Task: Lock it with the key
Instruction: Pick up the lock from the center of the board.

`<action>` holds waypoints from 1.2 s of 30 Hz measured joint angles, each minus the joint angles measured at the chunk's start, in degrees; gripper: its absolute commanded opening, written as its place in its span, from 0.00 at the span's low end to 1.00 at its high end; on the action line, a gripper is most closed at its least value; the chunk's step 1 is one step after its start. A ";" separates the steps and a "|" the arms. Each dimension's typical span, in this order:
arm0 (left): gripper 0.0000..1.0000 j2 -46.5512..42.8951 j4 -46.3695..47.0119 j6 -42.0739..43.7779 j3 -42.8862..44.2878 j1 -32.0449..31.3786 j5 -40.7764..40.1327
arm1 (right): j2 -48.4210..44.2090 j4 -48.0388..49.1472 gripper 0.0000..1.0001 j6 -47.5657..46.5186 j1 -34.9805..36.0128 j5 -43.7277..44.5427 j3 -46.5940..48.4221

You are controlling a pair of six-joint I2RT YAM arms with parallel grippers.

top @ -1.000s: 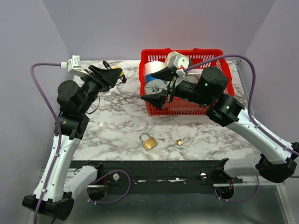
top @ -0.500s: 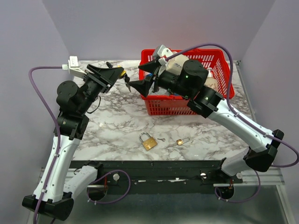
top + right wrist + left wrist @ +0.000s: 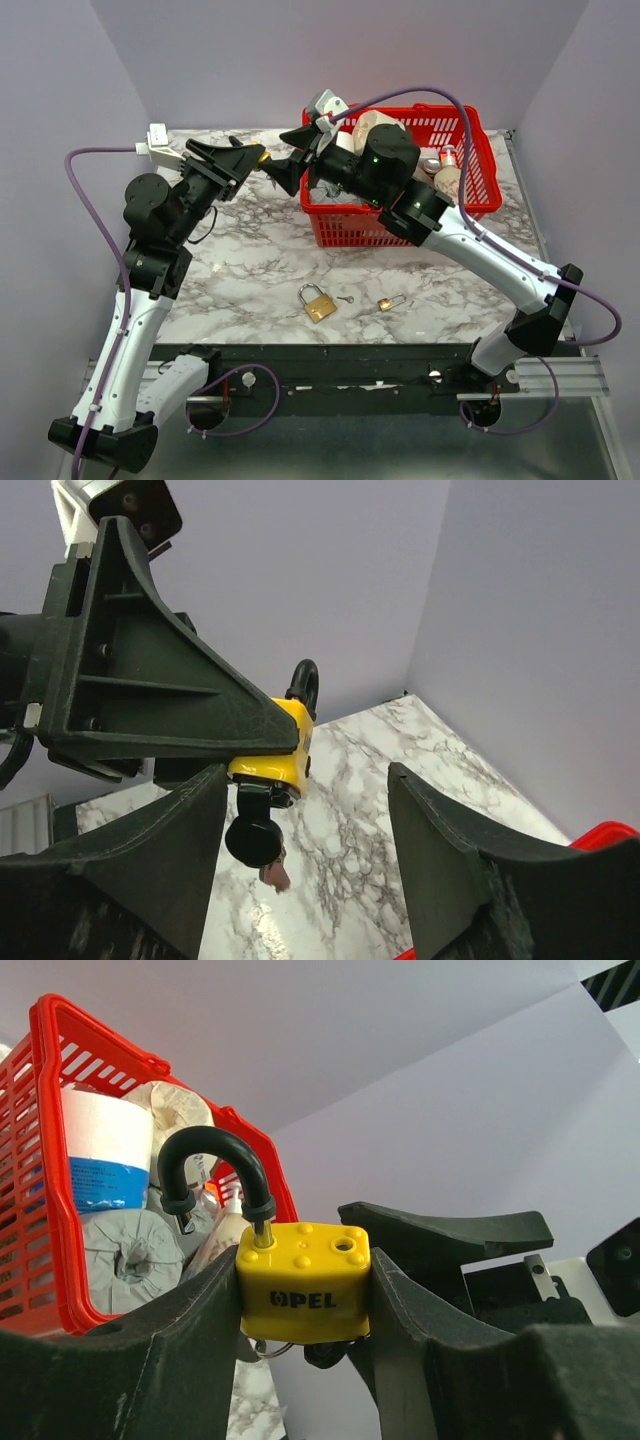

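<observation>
My left gripper (image 3: 247,160) is clamped on the yellow padlock with a black shackle (image 3: 303,1282), which sits in the upper middle of the top view, just left of the red plastic basket (image 3: 480,190). A black-headed key (image 3: 252,840) hangs under the padlock. My right gripper (image 3: 305,810) has its fingers apart on both sides of the key, not gripping it.

yellow padlock (image 3: 304,1282) | upright, shackle seemingly open | black-headed key (image 3: 255,842) inserted underneath

You see three padlocks: yellow padlock (image 3: 303,1282), large brass padlock (image 3: 318,303), small brass padlock (image 3: 389,302). You see two keys: black-headed key (image 3: 254,840), small loose key (image 3: 345,299). One red basket (image 3: 372,231).
</observation>
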 measured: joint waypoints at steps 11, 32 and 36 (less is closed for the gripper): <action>0.06 -0.07 -0.09 -2.32 -0.63 -0.02 -0.74 | 2.23 0.81 0.68 -1.44 1.51 1.99 0.37; 0.07 -0.22 -0.17 -5.29 -1.29 -0.44 -2.23 | 5.64 1.51 0.17 -1.40 2.38 4.04 2.51; 0.22 -0.31 -0.39 -5.29 -1.29 -0.44 -2.51 | 5.68 1.53 0.01 -1.51 2.38 4.11 2.54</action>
